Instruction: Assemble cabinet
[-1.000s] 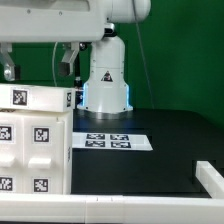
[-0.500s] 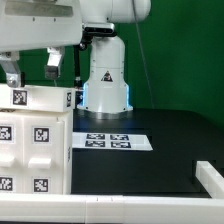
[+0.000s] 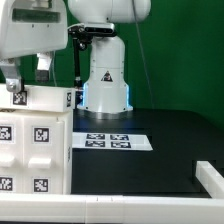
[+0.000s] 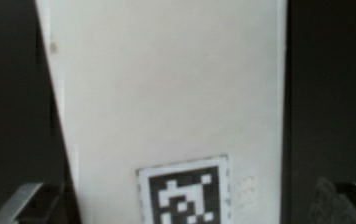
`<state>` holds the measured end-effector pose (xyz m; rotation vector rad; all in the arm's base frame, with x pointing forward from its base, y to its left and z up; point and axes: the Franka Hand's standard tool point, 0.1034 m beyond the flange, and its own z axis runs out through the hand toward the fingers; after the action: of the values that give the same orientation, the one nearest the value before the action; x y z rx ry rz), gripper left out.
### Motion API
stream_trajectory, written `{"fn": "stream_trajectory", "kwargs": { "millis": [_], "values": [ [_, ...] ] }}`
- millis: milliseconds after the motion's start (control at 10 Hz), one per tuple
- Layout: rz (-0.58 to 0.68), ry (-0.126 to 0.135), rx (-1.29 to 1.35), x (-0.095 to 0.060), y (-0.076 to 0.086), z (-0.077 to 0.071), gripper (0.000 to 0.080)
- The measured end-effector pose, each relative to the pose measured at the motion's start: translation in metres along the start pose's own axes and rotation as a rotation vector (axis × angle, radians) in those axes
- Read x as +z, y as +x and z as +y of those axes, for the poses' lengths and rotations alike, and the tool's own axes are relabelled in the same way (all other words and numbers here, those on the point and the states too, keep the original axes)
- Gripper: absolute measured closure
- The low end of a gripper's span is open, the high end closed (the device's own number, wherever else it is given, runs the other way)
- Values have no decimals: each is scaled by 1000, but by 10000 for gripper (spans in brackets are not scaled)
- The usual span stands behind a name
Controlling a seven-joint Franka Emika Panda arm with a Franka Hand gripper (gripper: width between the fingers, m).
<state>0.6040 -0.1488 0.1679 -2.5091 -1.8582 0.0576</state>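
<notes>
The cabinet (image 3: 35, 135) is a white matte box with several black-and-white tags, standing at the exterior view's left edge. My gripper (image 3: 27, 75) hangs just above its top, open, with one finger (image 3: 12, 82) close to the top surface. In the wrist view a long white cabinet panel (image 4: 157, 90) with one tag (image 4: 184, 195) lies between my gripper (image 4: 178, 205) fingers. The dark fingertips (image 4: 15, 205) stand apart from the panel on both sides. Nothing is held.
The marker board (image 3: 112, 141) lies flat on the black table in front of the arm's white base (image 3: 105, 80). A white angled piece (image 3: 210, 180) sits at the exterior view's right edge. A white strip (image 3: 110, 208) runs along the front. Green backdrop behind.
The gripper has travelled toward the exterior view's left and slightly down, ending over the cabinet's top. Its jaws stayed open. The cabinet has not moved.
</notes>
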Motion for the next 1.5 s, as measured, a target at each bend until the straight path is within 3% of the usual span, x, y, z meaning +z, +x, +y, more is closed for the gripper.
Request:
{"fn": "stream_trajectory", "kwargs": {
  "millis": [800, 1000, 1100, 1500],
  "values": [
    [-8, 19, 14, 14, -6, -4, 150],
    [-9, 15, 15, 15, -7, -3, 177],
    [-9, 15, 17, 15, -7, -3, 242],
    [-10, 15, 120, 15, -7, -3, 242]
  ]
}}
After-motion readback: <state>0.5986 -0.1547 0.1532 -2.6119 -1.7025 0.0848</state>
